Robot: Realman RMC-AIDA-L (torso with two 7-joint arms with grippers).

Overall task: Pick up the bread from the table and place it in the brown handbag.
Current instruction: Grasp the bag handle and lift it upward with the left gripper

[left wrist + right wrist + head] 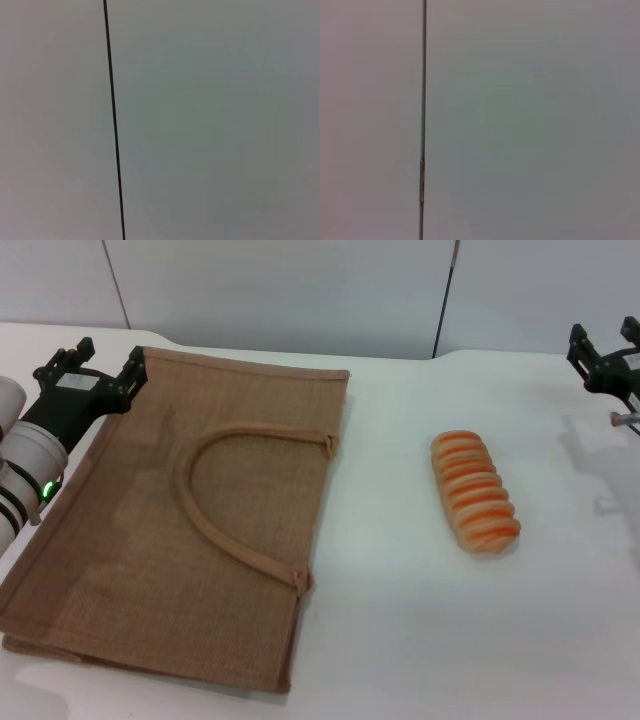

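At far left, left pincer (pixel 100 365) hovers over the handbag's back corner, prongs spread, holding nothing. Right pincer (pixel 608 348) at far right edge, likewise parted and bare. Brown handbag (pixel 150 540): flat coarse jute, looped handle on top. Bread (pixel 474 491): glossy ridged oblong, orange-cream stripes, lying on smooth white table (pixel 420 640), well right of bag.

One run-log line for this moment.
bread: on table | brown handbag: flat | left gripper, right gripper: open, empty
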